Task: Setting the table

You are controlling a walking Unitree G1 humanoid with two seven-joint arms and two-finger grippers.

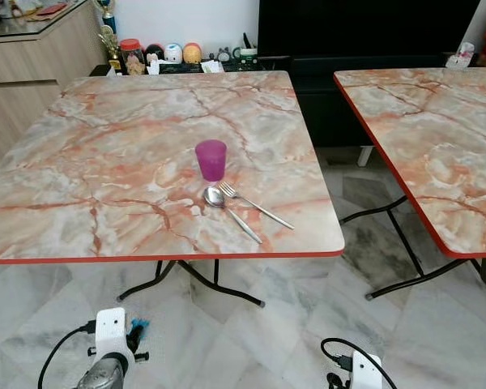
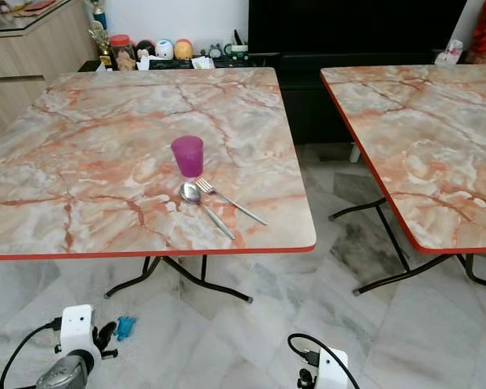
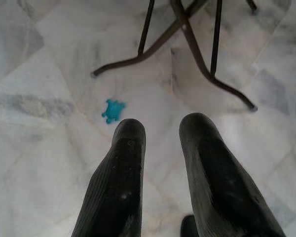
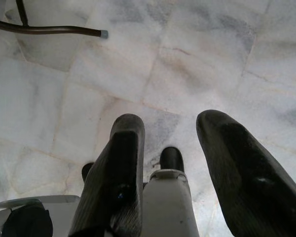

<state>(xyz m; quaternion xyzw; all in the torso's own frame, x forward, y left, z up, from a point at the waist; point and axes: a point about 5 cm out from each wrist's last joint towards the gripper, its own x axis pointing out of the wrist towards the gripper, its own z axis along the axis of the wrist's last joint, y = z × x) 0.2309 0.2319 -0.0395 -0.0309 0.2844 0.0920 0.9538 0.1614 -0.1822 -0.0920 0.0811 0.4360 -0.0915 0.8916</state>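
Three light items sit near the table's (image 1: 81,162) front edge: rigid purple cup (image 1: 211,160), grasped at mid-wall, and just before it slippery spoon (image 1: 227,209) and fork (image 1: 255,207), pinched mid-handle; your left gripper (image 3: 160,133) and right gripper (image 4: 170,128) hang apart, empty, below that edge.

Home dining room: folding tables (image 1: 105,162), sideboard (image 1: 32,65)

Both wrists carry a white box with a looping black cable. The left claw (image 3: 160,148) and right claw (image 4: 180,148) have thick, rounded black fingers.
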